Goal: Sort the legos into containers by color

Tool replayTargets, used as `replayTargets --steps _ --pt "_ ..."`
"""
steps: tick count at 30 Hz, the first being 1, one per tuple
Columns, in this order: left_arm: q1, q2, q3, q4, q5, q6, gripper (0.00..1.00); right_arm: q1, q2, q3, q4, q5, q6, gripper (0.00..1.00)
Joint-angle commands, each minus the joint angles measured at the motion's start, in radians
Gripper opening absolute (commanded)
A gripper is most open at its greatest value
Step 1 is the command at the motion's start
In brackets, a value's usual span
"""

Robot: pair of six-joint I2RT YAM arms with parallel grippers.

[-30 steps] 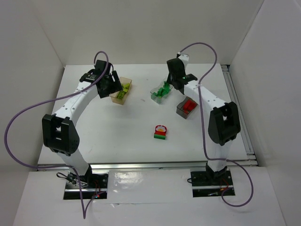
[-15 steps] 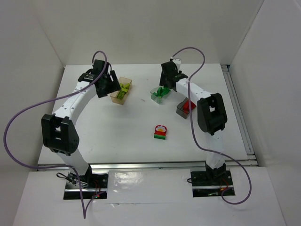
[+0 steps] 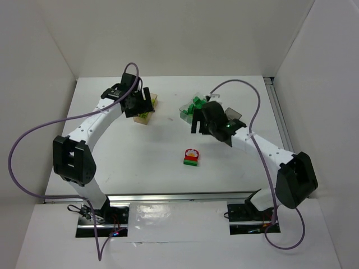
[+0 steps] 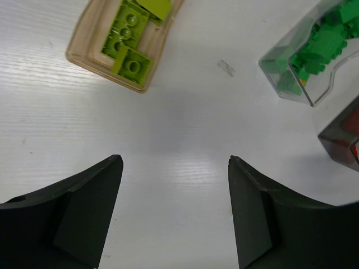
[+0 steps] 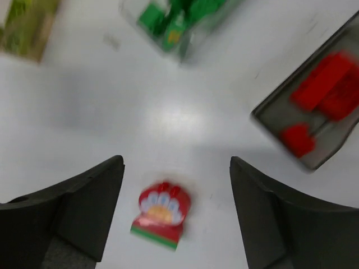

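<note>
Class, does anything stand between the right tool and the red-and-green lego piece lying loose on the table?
Nothing visible does. In the right wrist view the right tool is open, and the red-and-green lego piece shows between its fingers with only bare table around it.

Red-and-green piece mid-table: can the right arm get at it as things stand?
Probably yes. The right gripper hangs open with nothing in it, and the piece shows just near of its fingertips, standing alone. Nothing lies between them or crowds the piece, so a short move in and down looks free.
</note>
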State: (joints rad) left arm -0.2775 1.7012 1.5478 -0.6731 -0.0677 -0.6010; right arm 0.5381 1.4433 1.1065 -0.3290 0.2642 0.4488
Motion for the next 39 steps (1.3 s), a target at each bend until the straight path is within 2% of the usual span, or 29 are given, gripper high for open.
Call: replayTargets --steps 1,6,9,17,21,25,27,32,35,39 --pt "-0.037 -0.017 0.014 0.007 0.016 0.02 0.84 0.113 -0.047 -0.127 -0.154 -0.088 0.092 0.9" --pt "-0.078 0.002 0.014 0.007 0.016 0.01 0.84 0.21 -0.07 -0.188 -0.174 -0.111 0.181 0.96" --pt "-0.091 0.002 0.003 0.007 0.006 0.001 0.84 0.224 -0.024 -0.188 -0.183 -0.111 0.211 0.97" --pt "-0.111 -0.017 -0.017 0.007 0.006 -0.008 0.84 0.264 0.081 -0.188 -0.068 -0.129 0.24 0.99" --pt "-0.111 -0.026 -0.026 0.007 0.006 -0.008 0.84 0.264 0.133 -0.137 -0.035 -0.129 0.24 0.99" --pt "-0.101 -0.017 0.0 -0.042 -0.081 0.023 0.85 0.284 0.175 -0.102 0.044 -0.18 0.228 0.99" --pt "-0.071 -0.017 0.014 -0.075 -0.081 0.032 0.85 0.293 0.186 -0.077 0.091 -0.194 0.218 0.99" --pt "0.007 -0.07 0.014 -0.086 -0.078 0.069 0.85 0.307 0.186 -0.068 0.07 -0.109 0.218 0.99" --pt "0.008 -0.083 -0.014 -0.086 -0.067 0.069 0.85 0.307 0.186 -0.068 0.015 -0.042 0.235 0.99" --pt "0.008 -0.074 -0.037 -0.065 -0.023 0.047 0.85 0.307 0.261 0.01 -0.102 0.045 0.266 0.99"
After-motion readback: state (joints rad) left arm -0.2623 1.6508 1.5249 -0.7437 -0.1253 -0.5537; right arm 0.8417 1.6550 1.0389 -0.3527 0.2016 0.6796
